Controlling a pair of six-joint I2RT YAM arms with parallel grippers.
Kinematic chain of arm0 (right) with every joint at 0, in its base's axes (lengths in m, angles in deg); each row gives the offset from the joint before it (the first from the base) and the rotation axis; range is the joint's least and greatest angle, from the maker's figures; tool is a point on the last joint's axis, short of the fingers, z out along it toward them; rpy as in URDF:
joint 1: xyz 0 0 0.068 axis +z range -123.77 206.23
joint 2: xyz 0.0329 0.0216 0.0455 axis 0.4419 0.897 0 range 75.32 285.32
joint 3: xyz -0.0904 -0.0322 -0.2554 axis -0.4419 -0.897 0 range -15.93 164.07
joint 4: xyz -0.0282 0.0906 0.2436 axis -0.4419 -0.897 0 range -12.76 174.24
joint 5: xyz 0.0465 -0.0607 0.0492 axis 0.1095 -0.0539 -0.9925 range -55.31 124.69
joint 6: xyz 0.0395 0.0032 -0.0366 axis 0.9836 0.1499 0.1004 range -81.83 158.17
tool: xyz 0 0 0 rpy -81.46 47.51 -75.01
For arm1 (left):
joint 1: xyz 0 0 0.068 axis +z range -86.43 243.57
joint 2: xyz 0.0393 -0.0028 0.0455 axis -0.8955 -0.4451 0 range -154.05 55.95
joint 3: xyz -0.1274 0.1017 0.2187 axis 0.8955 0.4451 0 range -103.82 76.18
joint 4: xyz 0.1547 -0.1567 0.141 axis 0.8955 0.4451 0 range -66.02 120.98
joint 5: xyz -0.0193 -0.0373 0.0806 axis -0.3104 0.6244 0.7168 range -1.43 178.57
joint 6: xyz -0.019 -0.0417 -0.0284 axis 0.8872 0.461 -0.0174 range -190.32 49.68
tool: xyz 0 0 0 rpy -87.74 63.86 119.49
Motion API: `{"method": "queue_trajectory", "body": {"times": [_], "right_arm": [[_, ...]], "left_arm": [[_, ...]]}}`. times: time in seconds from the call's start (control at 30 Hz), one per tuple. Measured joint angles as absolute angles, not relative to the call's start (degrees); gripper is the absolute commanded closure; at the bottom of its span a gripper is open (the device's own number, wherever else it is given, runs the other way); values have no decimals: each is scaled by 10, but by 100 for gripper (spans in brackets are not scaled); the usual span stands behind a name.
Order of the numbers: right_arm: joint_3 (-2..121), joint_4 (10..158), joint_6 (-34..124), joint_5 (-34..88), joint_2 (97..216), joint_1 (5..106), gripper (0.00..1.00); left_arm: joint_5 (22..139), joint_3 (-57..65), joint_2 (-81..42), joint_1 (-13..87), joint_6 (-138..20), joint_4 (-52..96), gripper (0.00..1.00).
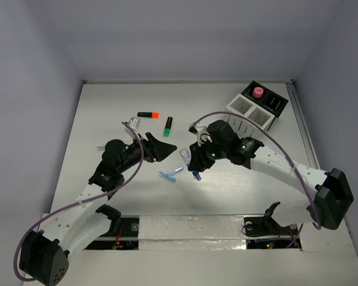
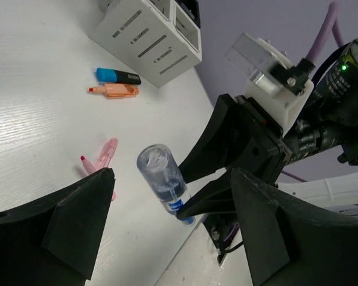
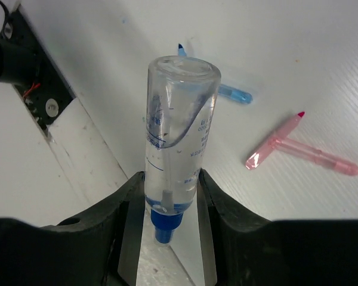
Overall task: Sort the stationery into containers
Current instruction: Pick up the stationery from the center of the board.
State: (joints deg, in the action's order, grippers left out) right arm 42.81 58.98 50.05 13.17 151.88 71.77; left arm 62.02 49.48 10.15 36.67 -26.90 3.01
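My right gripper [image 1: 195,164] [image 3: 170,187] is shut on a clear small bottle [image 3: 178,119] with a blue cap, held above the table. The bottle also shows in the top view [image 1: 184,156] and between my left fingers' line of sight [image 2: 162,176]. My left gripper [image 1: 160,146] [image 2: 173,179] is open and empty, just left of the bottle. A blue T-shaped piece [image 1: 170,174] [image 3: 234,93] and a pink T-shaped piece [image 3: 301,152] [image 2: 102,158] lie on the table below. The white slatted box [image 1: 249,113] [image 2: 144,31] joins the black box [image 1: 269,100] at the back right.
An orange-capped highlighter [image 1: 148,114] and a green-capped highlighter [image 1: 167,126] lie behind my left gripper. A blue-capped highlighter [image 2: 117,75] and an orange piece [image 2: 116,90] lie beside the white box. A pink round thing [image 1: 259,92] stands in the black box.
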Motion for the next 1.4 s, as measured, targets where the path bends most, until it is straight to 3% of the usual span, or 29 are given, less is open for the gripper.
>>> {"method": "queue_trajectory", "body": {"times": [0.23, 0.77, 0.97, 1.17, 1.27, 1.3, 1.4], "right_arm": [[438, 615, 449, 99, 1540, 728, 87], [474, 631, 420, 86, 1581, 733, 87], [479, 638, 416, 77, 1582, 733, 87], [486, 635, 405, 74, 1592, 733, 87], [502, 621, 387, 76, 1601, 733, 87], [506, 618, 382, 78, 1603, 733, 87], [509, 616, 373, 81, 1603, 733, 84]], "left_arm": [[624, 495, 99, 367, -246, 12, 36], [627, 507, 20, 367, -246, -7, 37], [621, 517, 3, 367, -238, -32, 44], [607, 523, -5, 367, -226, -65, 66], [606, 525, -5, 367, -220, -78, 85], [606, 526, -5, 367, -218, -80, 98], [606, 530, -3, 367, -215, -90, 100]]}}
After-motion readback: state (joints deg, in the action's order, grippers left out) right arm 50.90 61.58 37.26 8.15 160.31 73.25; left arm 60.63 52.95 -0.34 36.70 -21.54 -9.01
